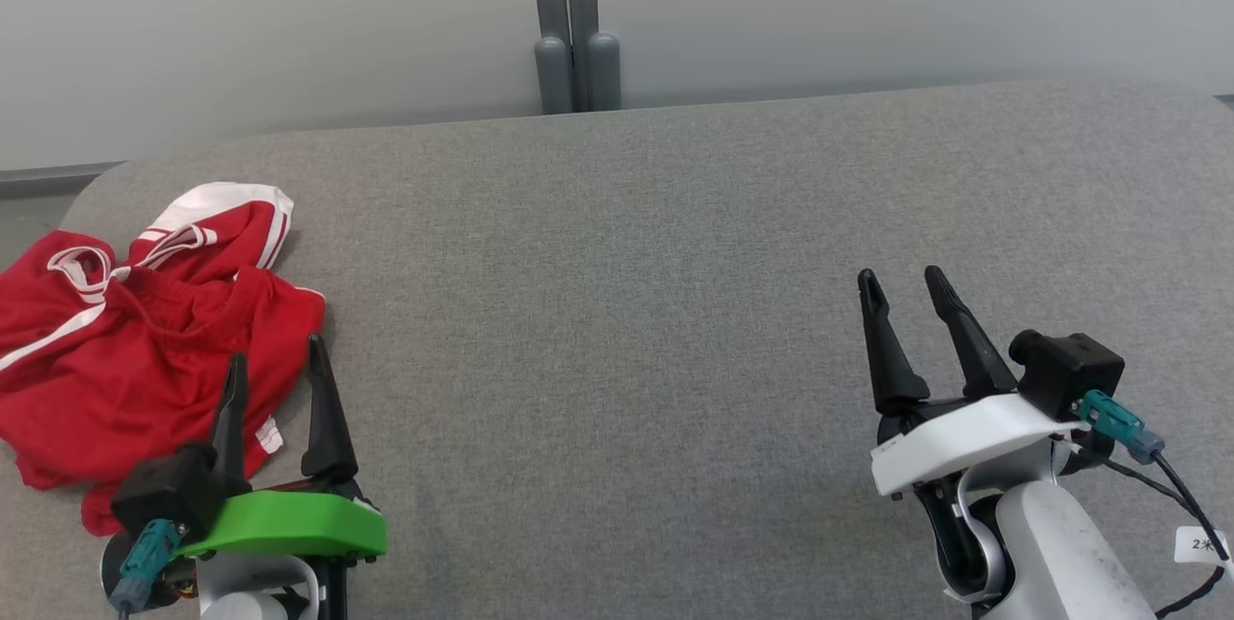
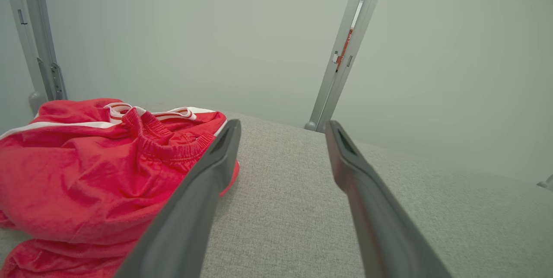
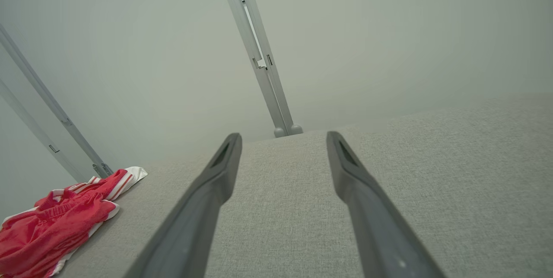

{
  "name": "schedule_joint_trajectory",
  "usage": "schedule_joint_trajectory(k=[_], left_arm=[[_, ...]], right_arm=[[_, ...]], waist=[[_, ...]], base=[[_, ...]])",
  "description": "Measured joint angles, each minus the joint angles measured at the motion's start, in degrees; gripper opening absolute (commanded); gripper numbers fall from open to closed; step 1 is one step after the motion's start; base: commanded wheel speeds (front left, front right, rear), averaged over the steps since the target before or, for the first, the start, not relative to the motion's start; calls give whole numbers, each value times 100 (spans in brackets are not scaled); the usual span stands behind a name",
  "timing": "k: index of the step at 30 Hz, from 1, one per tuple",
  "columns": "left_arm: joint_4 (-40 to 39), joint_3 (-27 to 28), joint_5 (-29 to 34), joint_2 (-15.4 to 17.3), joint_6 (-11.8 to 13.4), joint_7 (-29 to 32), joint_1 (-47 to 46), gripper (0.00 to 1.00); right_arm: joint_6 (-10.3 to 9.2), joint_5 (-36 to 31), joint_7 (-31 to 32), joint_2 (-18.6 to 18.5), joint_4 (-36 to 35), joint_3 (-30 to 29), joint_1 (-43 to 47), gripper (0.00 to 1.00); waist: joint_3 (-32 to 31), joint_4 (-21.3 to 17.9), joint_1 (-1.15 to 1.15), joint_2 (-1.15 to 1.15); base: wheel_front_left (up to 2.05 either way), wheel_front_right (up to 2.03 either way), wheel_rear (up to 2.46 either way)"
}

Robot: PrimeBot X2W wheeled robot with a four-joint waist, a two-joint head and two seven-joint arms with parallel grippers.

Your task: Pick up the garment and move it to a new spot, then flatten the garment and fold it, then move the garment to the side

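Since the red garment [image 1: 145, 340] lies crumpled by the table's [image 1: 675, 215] left edge, seemingly soft and light, the wide-open left end effector [image 1: 275, 350] could pinch its bunched waistband [image 2: 173, 144], the right end effector [image 1: 901, 273] equally wide and empty.

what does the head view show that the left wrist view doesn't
Head view: the right gripper, open over the bare grey surface, and the left gripper's green mount. Left wrist view: the gathered waistband of the red garment close up, and an orange mark on a post. Both: the left gripper, open at the garment's right edge, and the grey surface.
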Motion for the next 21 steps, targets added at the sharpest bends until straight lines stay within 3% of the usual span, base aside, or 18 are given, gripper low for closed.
schedule_joint_trajectory(k=[21], left_arm=[[-30, -135, 776, 8, -23, -236, -1, 100]], right_arm=[[0, -771, -233, -9, 36, 40, -102, 100]], waist=[[50, 21, 0, 0]], base=[[0, 0, 0]])
